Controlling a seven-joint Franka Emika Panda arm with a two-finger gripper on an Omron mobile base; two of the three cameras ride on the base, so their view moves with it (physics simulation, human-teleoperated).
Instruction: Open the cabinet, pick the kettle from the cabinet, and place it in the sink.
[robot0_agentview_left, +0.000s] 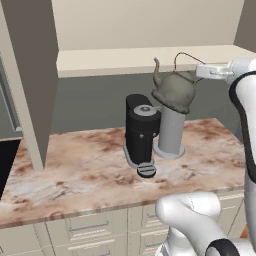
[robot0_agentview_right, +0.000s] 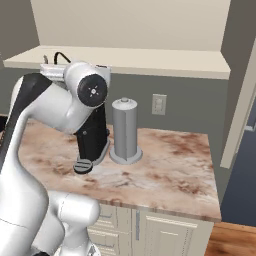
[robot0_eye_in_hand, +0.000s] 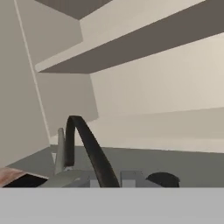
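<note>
Hand view, nearest: the kettle (robot0_eye_in_hand: 76, 173) sits right under the camera, its thin dark wire handle (robot0_eye_in_hand: 89, 148) arching up from the end effector.
Hand view, beyond: the open cabinet (robot0_eye_in_hand: 144, 87) lies ahead of the end effector, its shelf edge crossing above and a door panel off to one side.
Left base view, kettle: the kettle (robot0_agentview_left: 174, 89) hangs in the air by its handle, just beside the end effector (robot0_agentview_left: 200, 67), spout pointing away from it.
Left base view, grip: the end effector is pinched narrow on the wire handle, which I judge is why the body dangles below it.
Left base view, below: a black coffee machine (robot0_agentview_left: 141, 132) and a grey paper-towel holder (robot0_agentview_left: 170, 132) stand on the bench (robot0_agentview_left: 90, 170) beneath the kettle.
Left base view, pose: the arm reaches up with the hand roughly level, at the cabinet's bottom shelf.
Right base view, pose: the bulky elbow joint (robot0_agentview_right: 87, 90) fronts the scene; the handle (robot0_agentview_right: 61, 56) peeks above it.
Stage: kettle lifted out, I judge; sink carry is not yet done.
</note>
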